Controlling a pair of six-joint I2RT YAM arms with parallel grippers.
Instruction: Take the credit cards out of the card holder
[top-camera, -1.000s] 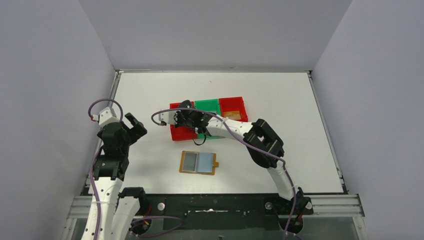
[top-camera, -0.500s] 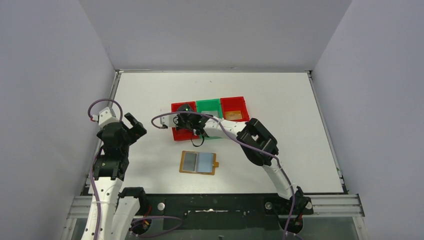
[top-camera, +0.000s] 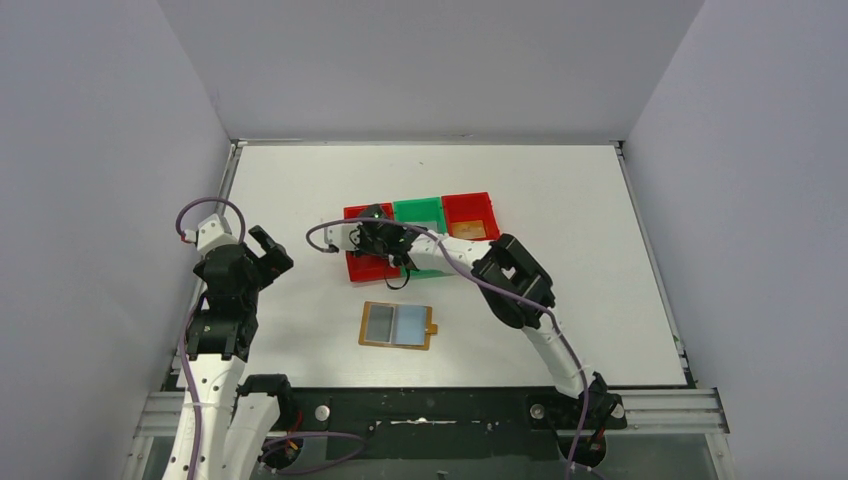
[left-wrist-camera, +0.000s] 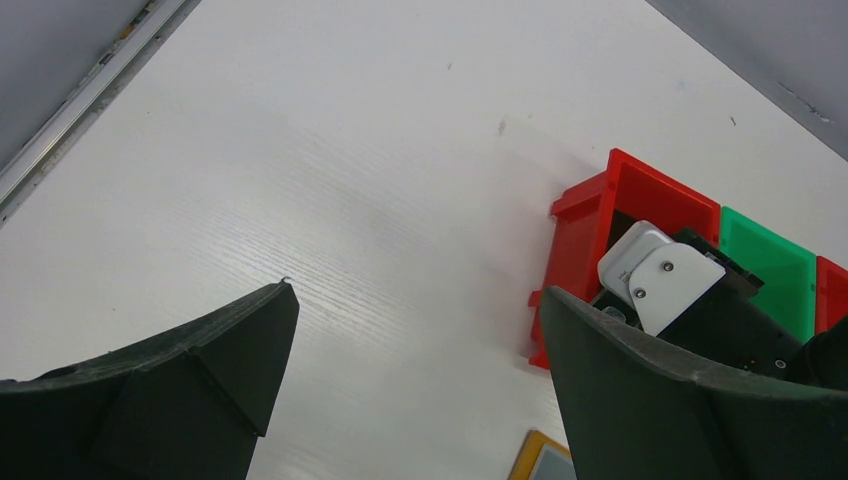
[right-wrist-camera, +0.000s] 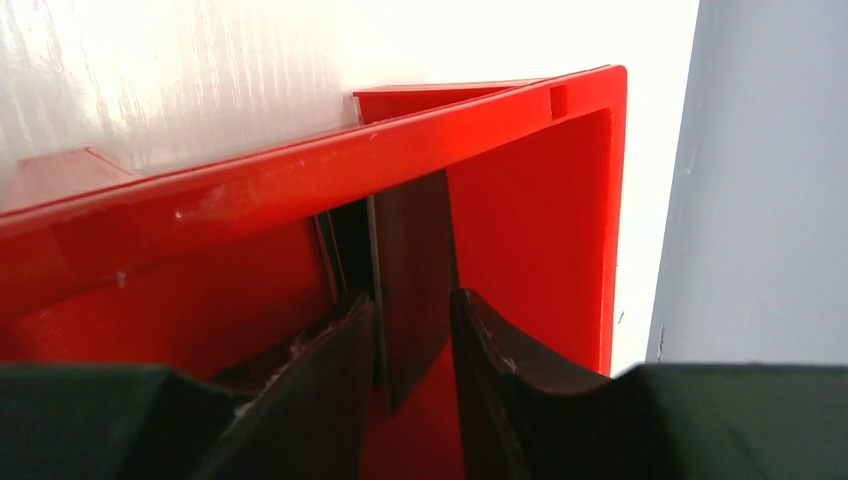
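Observation:
The card holder (top-camera: 397, 324) lies open and flat on the table in front of the bins, tan-edged with grey-blue sleeves; its corner (left-wrist-camera: 540, 462) shows in the left wrist view. My right gripper (top-camera: 372, 228) reaches down into the left red bin (top-camera: 362, 265). In the right wrist view its jaws (right-wrist-camera: 412, 300) stand parted around a dark credit card (right-wrist-camera: 410, 270). That card stands on edge against the left finger, with a gap to the right finger. An orange-brown card (top-camera: 463, 231) lies in the right red bin (top-camera: 470, 210). My left gripper (top-camera: 268, 247) hovers open and empty at the left.
A green bin (top-camera: 416, 211) sits between the two red bins, all in a row at mid-table. The right arm's forearm and cable cross over the bins' front edge. The left red bin's walls (right-wrist-camera: 540, 200) closely surround the right fingers.
My right gripper's jaws have opened off the dark card inside the left red bin. The right arm has shifted slightly left. The left arm has not moved.

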